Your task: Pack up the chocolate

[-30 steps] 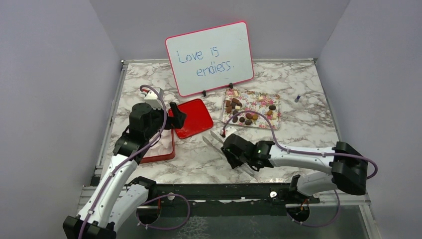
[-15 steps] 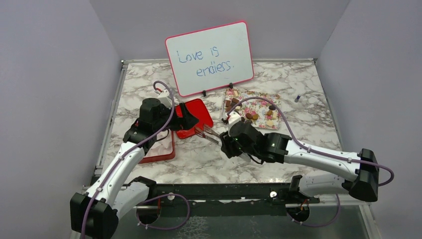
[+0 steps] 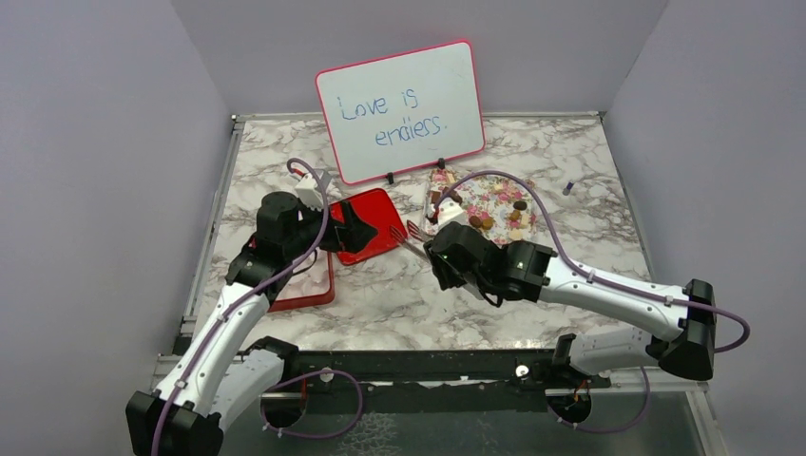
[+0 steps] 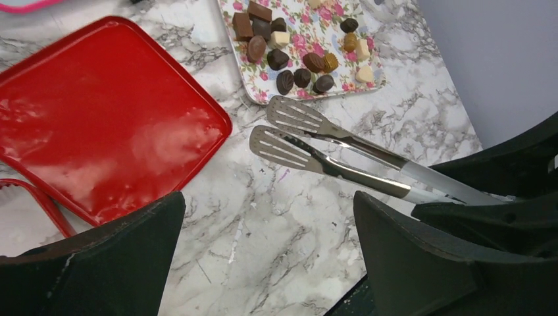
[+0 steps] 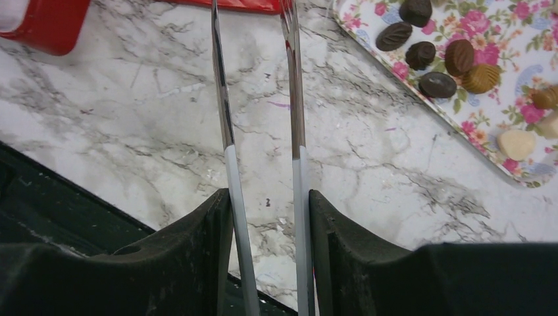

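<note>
Can't see tips of tongs [image 5: 294,99] in right wrist view, cut off at top edge; can't make out near-left part of floral tray [image 3: 499,192] in top view, behind right arm and cable; only catching a corner of second red piece [image 4: 39,197] from left wrist; clamping tongs by both handles with right gripper [image 5: 268,201], blades apart, nothing between, just beside tray edge; holding left gripper [image 4: 268,210] spread wide and empty beside red lid [image 4: 99,112]; finding chocolate [image 4: 299,62] all on floral tray: small dark, mid-brown and cream pieces, blocky or round, loosely clustered.
</note>
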Robot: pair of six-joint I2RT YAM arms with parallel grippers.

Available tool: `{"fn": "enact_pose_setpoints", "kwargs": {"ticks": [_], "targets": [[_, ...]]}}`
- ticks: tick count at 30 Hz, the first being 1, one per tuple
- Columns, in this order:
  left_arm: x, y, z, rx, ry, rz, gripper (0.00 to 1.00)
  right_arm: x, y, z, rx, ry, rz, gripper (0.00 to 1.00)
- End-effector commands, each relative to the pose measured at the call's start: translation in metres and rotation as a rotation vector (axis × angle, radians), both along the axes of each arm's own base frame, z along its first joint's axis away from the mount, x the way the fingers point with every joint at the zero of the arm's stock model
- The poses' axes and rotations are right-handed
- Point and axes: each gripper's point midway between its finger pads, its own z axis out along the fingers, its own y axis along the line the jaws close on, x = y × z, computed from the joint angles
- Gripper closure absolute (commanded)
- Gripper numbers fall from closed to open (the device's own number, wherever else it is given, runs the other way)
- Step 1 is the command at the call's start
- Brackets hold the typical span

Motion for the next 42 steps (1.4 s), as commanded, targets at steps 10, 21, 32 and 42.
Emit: {"fn": "enact_pose_setpoints", "kwargs": {"ticks": [10, 21, 32, 42], "targets": [[0.006, 0.040, 0.023, 0.150, -0.186, 0.154, 0.01, 0.047, -0.045, -0.002, -0.182, -0.044, -0.172, 0.55], [0.004, 0.048, 0.032, 0.151, -0.226, 0.198, 0.01, 0.064, -0.067, -0.018, -0.249, 0.025, -0.251, 0.57], [0.001, 0.052, 0.036, 0.150, -0.245, 0.213, 0.01, 0.073, -0.071, -0.032, -0.266, 0.065, -0.287, 0.57], [0.000, 0.052, 0.038, 0.146, -0.254, 0.213, 0.01, 0.071, -0.063, -0.050, -0.273, 0.115, -0.264, 0.57]]}}
